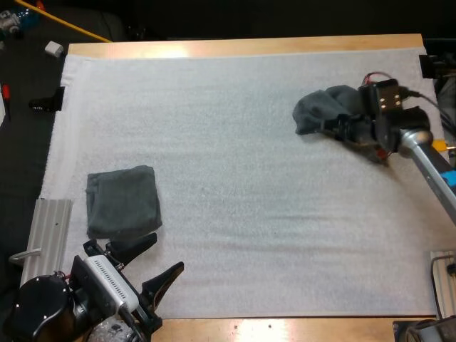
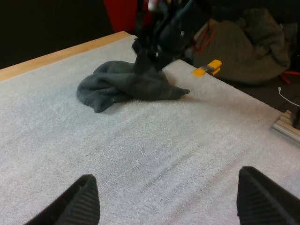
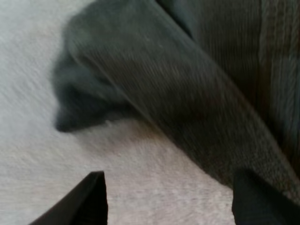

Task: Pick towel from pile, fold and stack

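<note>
We see our left gripper (image 1: 165,253) at about seven o'clock on the white mat (image 1: 235,157), its two black fingers spread wide with nothing between them; from its own wrist camera those fingers (image 2: 77,201) stand apart over bare mat. The folded towel (image 1: 122,201), a flat dark grey-green square, lies at eight o'clock on the mat, just beside the gripper's nearer fingertip. The crumpled towel (image 1: 324,107) sits in a heap at two o'clock on the mat, well apart from the folded one. Our right gripper (image 1: 340,128) is at that heap's four o'clock edge, low over the cloth. Its fingers (image 3: 89,201) are parted, not clamped on anything, with the crumpled towel (image 3: 187,93) just ahead of them
</note>
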`<act>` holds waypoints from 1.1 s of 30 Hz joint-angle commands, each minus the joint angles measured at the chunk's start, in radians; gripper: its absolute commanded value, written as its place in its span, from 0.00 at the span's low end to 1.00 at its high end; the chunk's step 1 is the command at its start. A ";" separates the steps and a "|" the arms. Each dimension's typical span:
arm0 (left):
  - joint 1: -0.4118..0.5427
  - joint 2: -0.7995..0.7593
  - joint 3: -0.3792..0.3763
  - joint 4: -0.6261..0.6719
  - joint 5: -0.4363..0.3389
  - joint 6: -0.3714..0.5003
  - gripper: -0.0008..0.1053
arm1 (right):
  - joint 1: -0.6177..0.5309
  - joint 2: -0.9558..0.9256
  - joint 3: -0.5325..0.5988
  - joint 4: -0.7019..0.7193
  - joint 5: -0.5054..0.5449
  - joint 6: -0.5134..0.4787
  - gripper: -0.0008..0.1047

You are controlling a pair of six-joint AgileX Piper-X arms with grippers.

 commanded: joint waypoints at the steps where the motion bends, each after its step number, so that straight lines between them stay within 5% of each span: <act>1: -0.005 0.002 -0.005 0.000 0.003 -0.007 0.58 | 0.003 0.066 -0.007 -0.015 0.037 -0.017 0.53; 15: -0.004 0.000 -0.005 0.003 0.002 -0.009 0.58 | -0.001 0.257 -0.026 -0.130 0.208 0.004 0.53; 17: -0.003 0.004 -0.006 0.000 0.003 -0.010 0.58 | 0.002 0.244 -0.026 -0.114 0.182 0.003 0.49; 23: -0.003 0.000 -0.004 0.001 0.004 -0.010 0.58 | 0.002 0.236 -0.030 -0.103 0.168 0.002 0.04; 33: -0.003 0.005 -0.004 -0.001 0.004 -0.007 0.58 | 0.006 0.111 -0.032 -0.071 0.174 -0.103 0.01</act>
